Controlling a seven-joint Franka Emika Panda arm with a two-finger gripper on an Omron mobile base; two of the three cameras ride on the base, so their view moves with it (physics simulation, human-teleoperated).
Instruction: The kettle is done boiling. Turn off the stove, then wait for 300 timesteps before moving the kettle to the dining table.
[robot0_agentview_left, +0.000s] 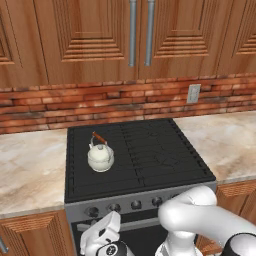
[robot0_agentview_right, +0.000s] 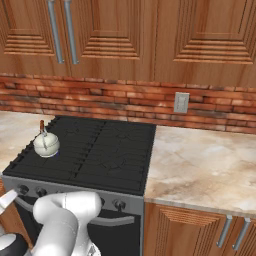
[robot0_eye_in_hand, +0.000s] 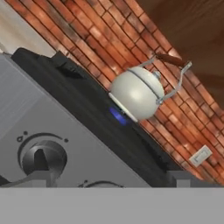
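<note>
The cream-white kettle (robot0_agentview_left: 100, 156) (robot0_agentview_right: 46, 144) (robot0_eye_in_hand: 138, 92) stands upright on a left burner of the black stove (robot0_agentview_left: 150, 150) (robot0_agentview_right: 100, 150). In the hand view a small blue flame (robot0_eye_in_hand: 118, 116) glows under it. My gripper (robot0_agentview_left: 100, 226) (robot0_eye_in_hand: 107, 179) is low in front of the stove's grey panel, at its left end. It is open, jaws wide, holding nothing. A round dark knob (robot0_eye_in_hand: 43, 158) sits right above the left fingertip (robot0_eye_in_hand: 37, 177). The dining table is out of view.
More knobs (robot0_agentview_left: 136, 204) (robot0_agentview_right: 119, 204) run along the panel above the oven door handle. Beige marbled counters (robot0_agentview_left: 30, 170) (robot0_agentview_right: 200, 165) flank the stove. Behind are a brick wall with an outlet (robot0_agentview_left: 193, 93) and wooden upper cabinets.
</note>
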